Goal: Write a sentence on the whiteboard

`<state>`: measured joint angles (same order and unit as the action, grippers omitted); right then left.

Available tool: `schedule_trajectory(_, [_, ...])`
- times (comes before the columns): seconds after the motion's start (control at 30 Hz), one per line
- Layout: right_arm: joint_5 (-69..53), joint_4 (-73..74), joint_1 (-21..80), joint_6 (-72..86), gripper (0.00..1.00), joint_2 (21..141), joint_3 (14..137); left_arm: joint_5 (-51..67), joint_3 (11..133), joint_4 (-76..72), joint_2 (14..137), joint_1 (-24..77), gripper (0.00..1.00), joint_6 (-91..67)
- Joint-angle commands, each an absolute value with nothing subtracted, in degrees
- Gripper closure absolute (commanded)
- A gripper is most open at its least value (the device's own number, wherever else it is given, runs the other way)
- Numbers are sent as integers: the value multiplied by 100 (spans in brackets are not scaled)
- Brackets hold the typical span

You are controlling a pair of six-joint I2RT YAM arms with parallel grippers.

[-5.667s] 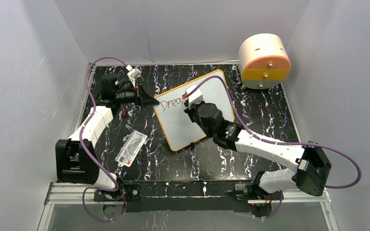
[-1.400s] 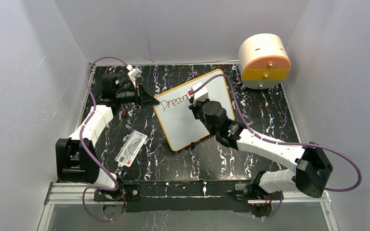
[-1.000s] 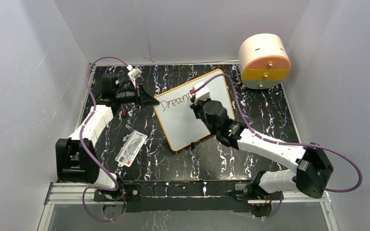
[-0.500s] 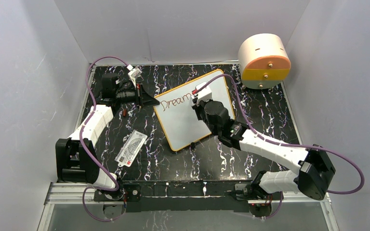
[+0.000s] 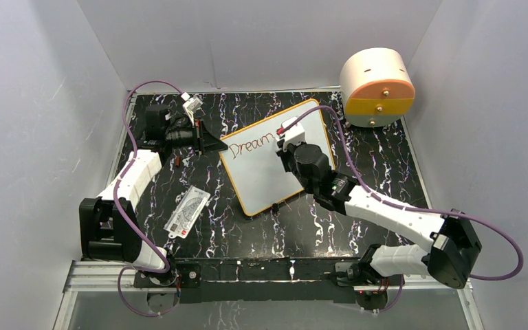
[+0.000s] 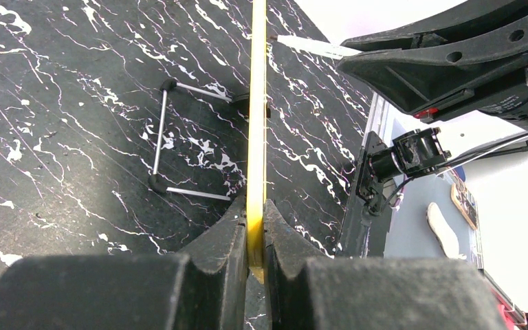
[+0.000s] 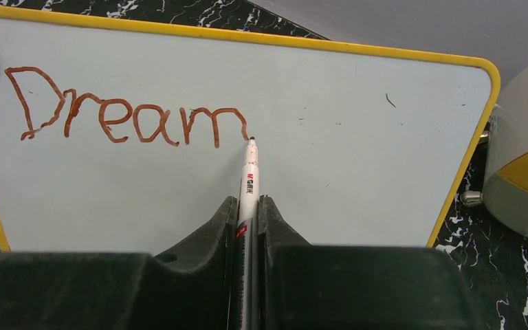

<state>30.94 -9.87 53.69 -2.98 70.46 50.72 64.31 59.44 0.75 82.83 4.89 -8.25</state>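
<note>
The whiteboard [image 5: 265,173], white with an orange-yellow frame, stands tilted mid-table. Its top line reads "Dream" [image 5: 251,144] in reddish-brown marker; the same word shows in the right wrist view [image 7: 130,117]. My right gripper [image 7: 248,206] is shut on a white marker [image 7: 249,180], whose tip touches the whiteboard [image 7: 357,172] at the end of the "m". My right gripper in the top view [image 5: 290,139] is over the board's upper middle. My left gripper [image 6: 255,218] is shut on the board's yellow edge [image 6: 256,117]; it is at the board's left corner in the top view [image 5: 213,144].
A small white printed card [image 5: 187,212] lies on the black marbled table left of the board. A cream and orange drum-shaped box [image 5: 377,87] stands at the back right; it shows in the right wrist view [image 7: 522,172]. The board's wire foot [image 6: 172,141] rests behind it.
The word has grown from "Drea" to "Dream". My right gripper with the marker has moved right along the top line. My left gripper has not moved.
</note>
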Motion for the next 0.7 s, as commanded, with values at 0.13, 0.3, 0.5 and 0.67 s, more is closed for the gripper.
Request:
schedule_trajectory(0.13, [3124,-1296,5317,-413,100,6618,5119,6161,5911,600,8410,686,100,-606])
schedule_trajectory(0.3, [3071,-1442,5275,-451,100,6830,5217,6161,5898,606,8394,686,100,-600])
schedule_trajectory(0.5, [2998,-1568,5158,-422,100,6967,5256,6164,5898,606,8419,686,100,-606])
schedule_trajectory(0.67, [2950,-1617,5107,-398,100,6952,5230,6176,5912,606,8429,686,100,-606])
